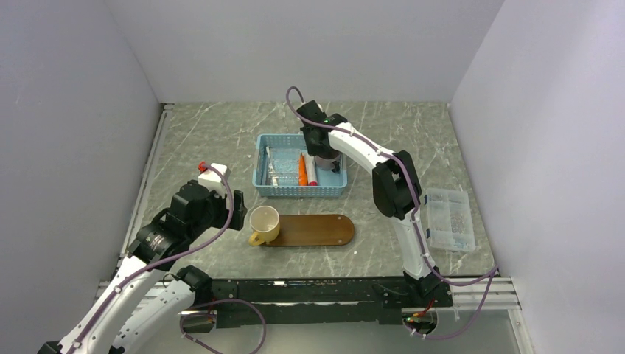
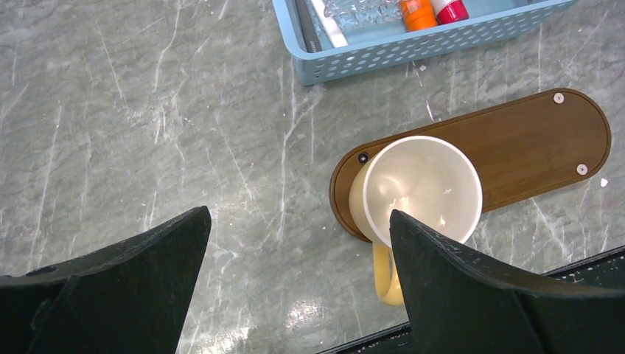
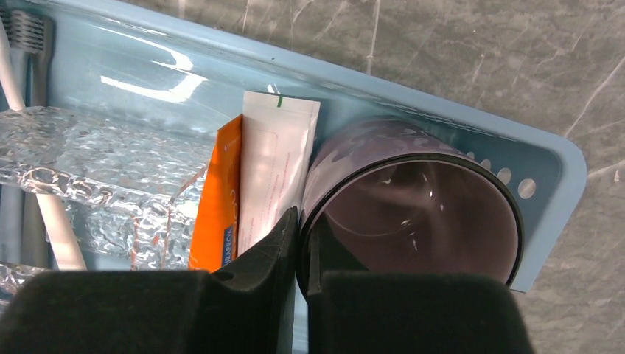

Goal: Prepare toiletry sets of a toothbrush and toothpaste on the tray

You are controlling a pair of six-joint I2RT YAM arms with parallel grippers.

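**Cup pinched, L idle**

My L gripper (image 2: 297,221) hangs wide open over the table (image 2: 147,110), beside the yellow mug (image 2: 420,184) on the tray (image 2: 531,147). Further out, R gripper (image 3: 301,221) clamps the dark cup (image 3: 413,214) by its rim inside the basket (image 1: 298,190). Toothpaste (image 3: 217,199) & toothbrush (image 2: 326,22) lie in there too.

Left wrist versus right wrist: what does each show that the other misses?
Only left wrist: the tray with a cream mug on its end, and the open left gripper. Only right wrist: a dark cup in the blue basket, its wall pinched by the right gripper. Both: the basket and the orange toothpaste.
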